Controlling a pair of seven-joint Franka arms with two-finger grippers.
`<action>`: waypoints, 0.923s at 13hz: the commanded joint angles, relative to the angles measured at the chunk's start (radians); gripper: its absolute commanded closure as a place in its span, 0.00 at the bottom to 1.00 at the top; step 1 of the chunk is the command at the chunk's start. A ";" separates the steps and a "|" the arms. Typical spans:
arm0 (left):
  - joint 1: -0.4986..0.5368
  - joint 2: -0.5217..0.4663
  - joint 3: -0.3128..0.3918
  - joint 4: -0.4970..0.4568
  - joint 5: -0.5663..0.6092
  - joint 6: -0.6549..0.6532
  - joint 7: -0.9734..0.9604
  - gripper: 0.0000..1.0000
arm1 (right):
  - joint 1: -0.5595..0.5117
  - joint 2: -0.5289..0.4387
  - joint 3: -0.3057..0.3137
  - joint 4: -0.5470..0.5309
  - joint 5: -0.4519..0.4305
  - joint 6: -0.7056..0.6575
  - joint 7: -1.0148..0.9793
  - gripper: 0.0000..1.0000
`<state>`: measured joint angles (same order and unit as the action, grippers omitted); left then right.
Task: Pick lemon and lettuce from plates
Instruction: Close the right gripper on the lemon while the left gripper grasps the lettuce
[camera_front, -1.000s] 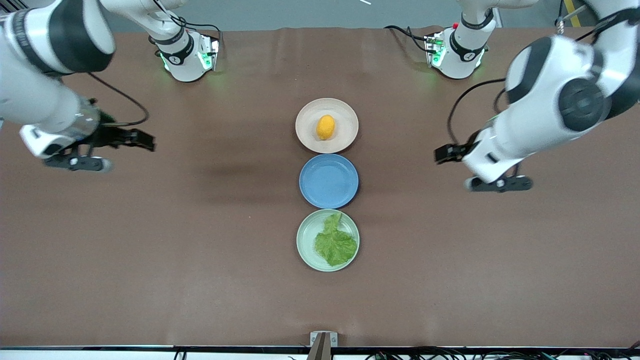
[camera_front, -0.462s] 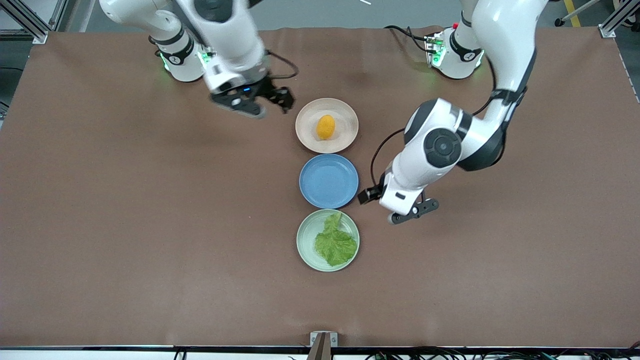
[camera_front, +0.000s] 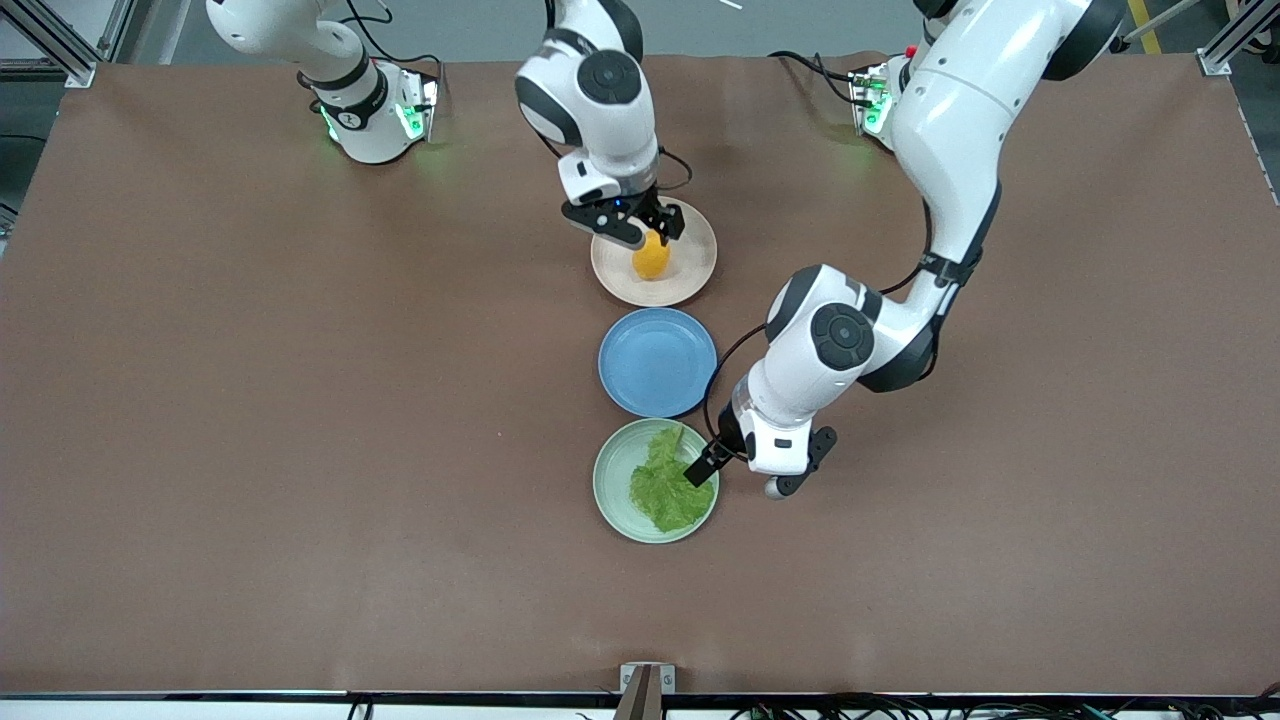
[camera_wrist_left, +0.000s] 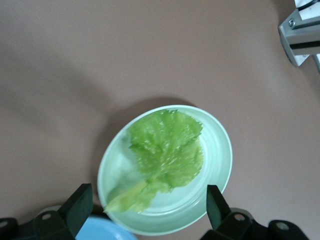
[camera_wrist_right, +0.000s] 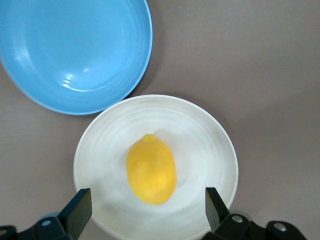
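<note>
— Over the beige plate (camera_front: 690, 268), what's the right gripper (camera_front: 640, 232) doing?
— Hovering, jaws apart, above the lemon (camera_front: 651, 259); it should descend and close.
— And the left gripper (camera_front: 702, 468)?
— Jaws apart over the lettuce (camera_front: 667, 485) on the green plate (camera_front: 612, 470); it needs to lower and pinch.

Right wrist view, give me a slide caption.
Open right gripper hovers over the lemon on its beige plate, blue plate beside.

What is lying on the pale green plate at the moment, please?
One lettuce leaf lies flat on the green plate, its pale stem end toward the blue plate. What the leaf covers cannot be seen. The left claw is open above it.
</note>
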<state>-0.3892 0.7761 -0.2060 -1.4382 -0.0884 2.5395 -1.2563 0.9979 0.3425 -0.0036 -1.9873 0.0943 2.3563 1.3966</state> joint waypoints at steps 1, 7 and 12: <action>-0.072 0.057 0.059 0.038 0.010 0.070 -0.054 0.00 | 0.034 0.044 -0.018 0.016 -0.027 0.020 0.044 0.00; -0.097 0.126 0.068 0.039 0.012 0.175 -0.055 0.00 | 0.090 0.141 -0.019 0.018 -0.047 0.138 0.108 0.00; -0.105 0.149 0.070 0.039 0.013 0.206 -0.055 0.16 | 0.094 0.167 -0.024 0.027 -0.083 0.140 0.121 0.01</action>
<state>-0.4791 0.9101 -0.1499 -1.4265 -0.0875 2.7347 -1.2941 1.0798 0.5003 -0.0126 -1.9734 0.0392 2.4966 1.4902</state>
